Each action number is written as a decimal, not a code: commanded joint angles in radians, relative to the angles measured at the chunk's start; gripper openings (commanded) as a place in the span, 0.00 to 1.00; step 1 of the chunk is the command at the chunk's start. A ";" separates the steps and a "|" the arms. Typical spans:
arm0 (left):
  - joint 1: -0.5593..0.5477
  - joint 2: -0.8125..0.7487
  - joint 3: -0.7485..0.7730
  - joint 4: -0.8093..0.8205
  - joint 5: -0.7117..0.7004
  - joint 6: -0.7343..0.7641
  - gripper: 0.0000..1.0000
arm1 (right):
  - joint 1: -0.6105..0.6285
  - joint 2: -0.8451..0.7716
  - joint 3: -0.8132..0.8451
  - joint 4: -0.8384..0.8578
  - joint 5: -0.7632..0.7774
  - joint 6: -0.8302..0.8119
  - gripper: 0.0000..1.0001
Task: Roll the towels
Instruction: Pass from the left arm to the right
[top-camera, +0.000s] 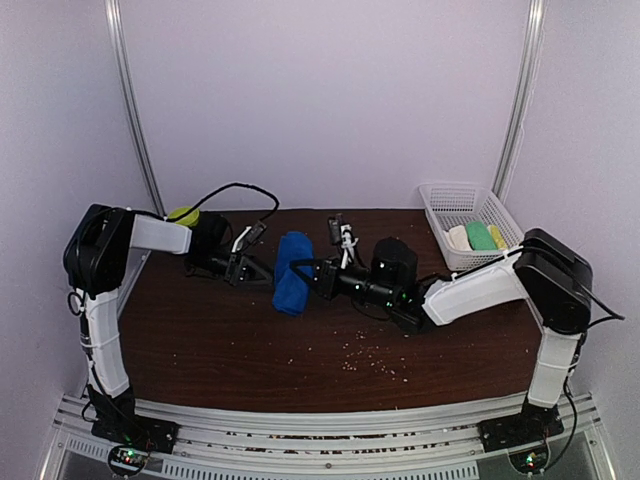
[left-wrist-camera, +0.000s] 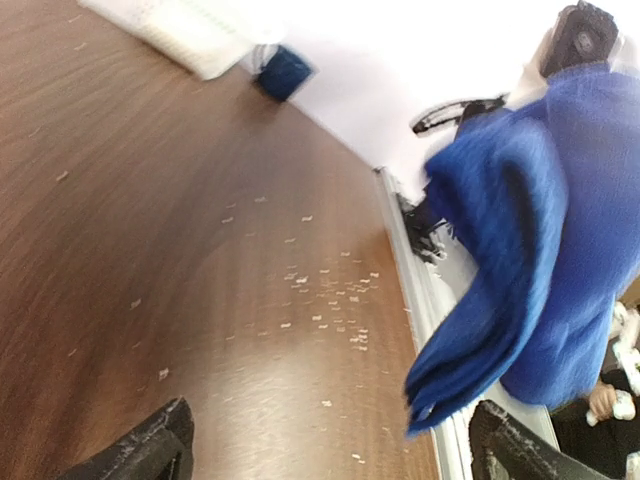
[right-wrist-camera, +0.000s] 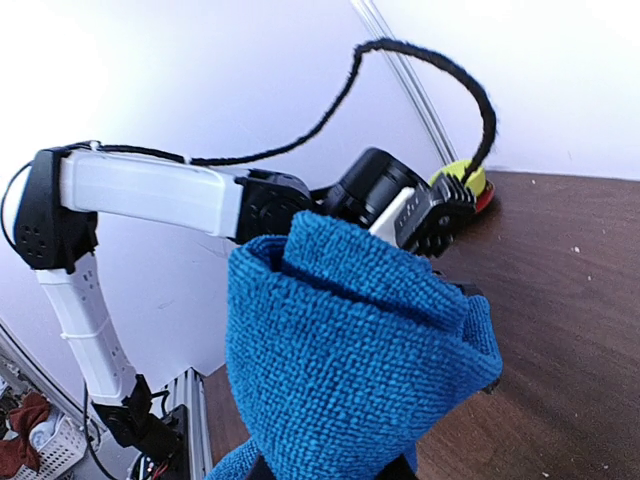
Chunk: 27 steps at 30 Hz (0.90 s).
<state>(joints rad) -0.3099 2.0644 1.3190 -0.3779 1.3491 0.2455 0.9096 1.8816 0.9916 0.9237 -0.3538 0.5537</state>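
The left gripper (left-wrist-camera: 335, 458) has its jaws spread wide with nothing between them, just at 9 o'clock of the blue towel (top-camera: 291, 272). The right gripper (top-camera: 307, 270), its jaws mostly hidden by cloth, pinches it from the 3 o'clock side. It is held bunched in loose folds above the middle of the table (top-camera: 220, 340), with crumbs (top-camera: 365, 356) at 5 o'clock and a basket (top-camera: 440, 200) at 2 o'clock.

Count: one blue towel (top-camera: 291, 272); one white mesh basket (top-camera: 440, 203), three items (top-camera: 480, 235) inside; one yellow-green disc (top-camera: 183, 214); two arms (top-camera: 98, 330).
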 joint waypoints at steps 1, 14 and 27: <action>0.005 -0.030 0.084 -0.223 0.168 0.277 0.98 | 0.002 -0.108 -0.019 -0.041 -0.042 -0.063 0.00; -0.081 0.069 0.302 -0.971 0.223 0.918 0.98 | 0.000 -0.067 0.030 -0.064 -0.048 -0.089 0.00; -0.110 0.122 0.306 -0.969 0.230 0.910 0.98 | -0.001 -0.059 0.081 -0.194 0.121 -0.103 0.00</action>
<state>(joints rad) -0.4080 2.1696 1.6146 -1.3239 1.5482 1.1378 0.9104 1.8164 1.0130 0.8040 -0.3546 0.4747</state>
